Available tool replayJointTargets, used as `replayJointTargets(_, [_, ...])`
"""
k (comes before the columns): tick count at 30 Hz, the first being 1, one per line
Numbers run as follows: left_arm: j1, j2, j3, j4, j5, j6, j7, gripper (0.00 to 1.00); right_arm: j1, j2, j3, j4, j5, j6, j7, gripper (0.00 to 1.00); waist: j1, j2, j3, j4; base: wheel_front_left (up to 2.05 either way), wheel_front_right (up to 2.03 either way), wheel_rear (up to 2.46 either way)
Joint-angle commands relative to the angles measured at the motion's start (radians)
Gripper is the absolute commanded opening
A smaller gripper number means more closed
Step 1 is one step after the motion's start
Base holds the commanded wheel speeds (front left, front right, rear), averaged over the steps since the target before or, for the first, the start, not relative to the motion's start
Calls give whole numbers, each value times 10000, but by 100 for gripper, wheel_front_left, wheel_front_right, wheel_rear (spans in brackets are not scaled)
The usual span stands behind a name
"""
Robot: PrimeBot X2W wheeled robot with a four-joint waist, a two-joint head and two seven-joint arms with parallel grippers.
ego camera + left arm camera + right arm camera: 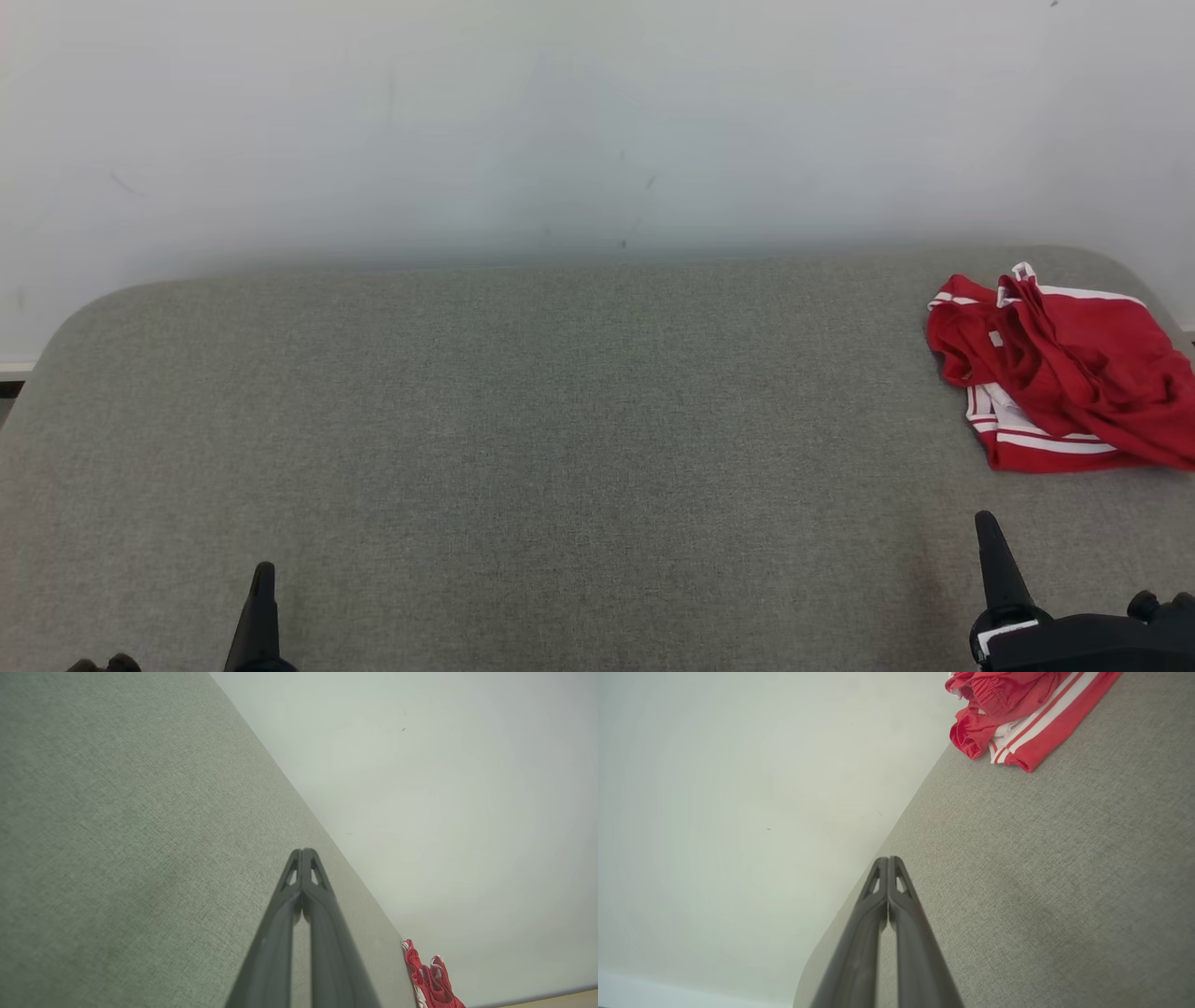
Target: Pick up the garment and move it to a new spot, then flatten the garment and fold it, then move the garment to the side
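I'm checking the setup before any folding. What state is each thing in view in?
garment: crumpled in a heap, unfolded, lying at the far right of the grey surface, not held.
left end effector: shut, empty, at the near left.
right end effector: shut, empty, near the garment but apart from it.

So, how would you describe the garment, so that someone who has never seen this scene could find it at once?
A wide grey fabric table stands against a pale wall. At its far right corner, beyond the right gripper, lies the garment in a crumpled heap. It is bright red with white stripes, against grey and pale all around.
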Motion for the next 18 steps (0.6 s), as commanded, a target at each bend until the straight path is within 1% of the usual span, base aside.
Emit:
replayJointTargets(1, [-302,-21,68,-52,-386,-28,86,0,-266,17,-66,-83,353,-10,69,0,0,-1,12,2,0,0,0])
replayJointTargets(18, [-525,-139,236,71,-1923,-91,490,0,-467,87,-227,-29,1868,-13,447,0,0,-1,111,17,0,0,0])
